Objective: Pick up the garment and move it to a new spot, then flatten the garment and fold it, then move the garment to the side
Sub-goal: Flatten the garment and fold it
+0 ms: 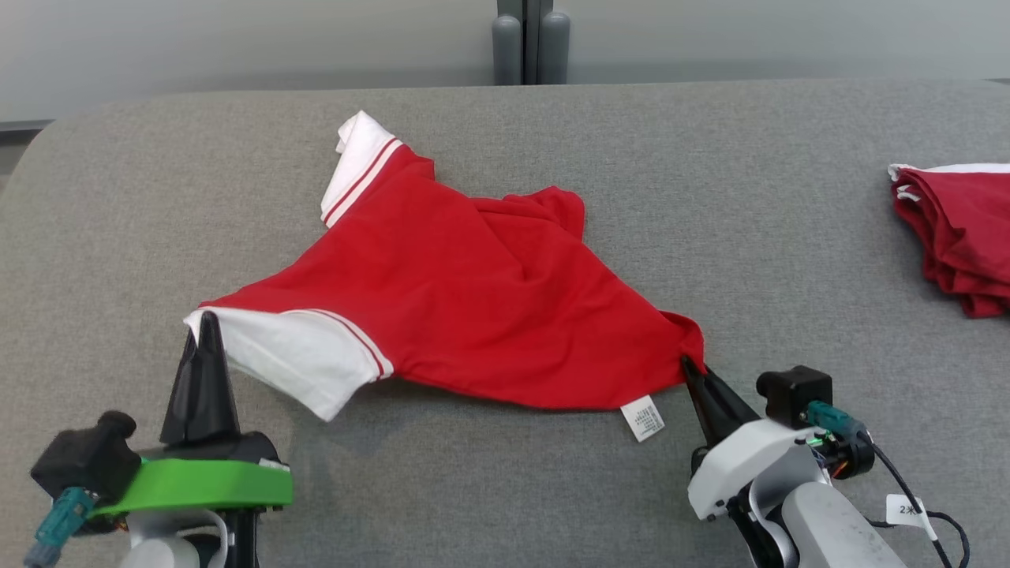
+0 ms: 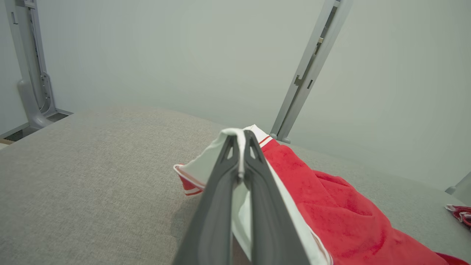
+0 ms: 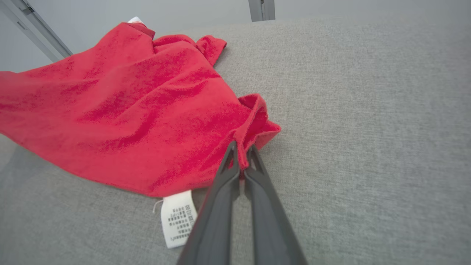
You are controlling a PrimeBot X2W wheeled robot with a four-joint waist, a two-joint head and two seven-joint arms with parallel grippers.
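The garment [image 1: 473, 300] is a red shirt with white, red-striped sleeve cuffs, lying rumpled across the grey padded table [image 1: 710, 197]. My left gripper [image 1: 207, 323] is shut on the white edge of the near-left sleeve [image 2: 241, 147], lifting it slightly. My right gripper [image 1: 688, 364] is shut on the garment's red near-right corner [image 3: 250, 136]. A white care label [image 1: 643, 418] hangs from the hem [image 3: 176, 219] beside the right fingers. The other white cuff [image 1: 359, 162] points toward the far side.
A second pile of red cloth with white trim [image 1: 959, 229] lies at the table's right edge. A grey post [image 1: 530, 39] stands behind the table's far edge. Bare grey surface surrounds the garment on all sides.
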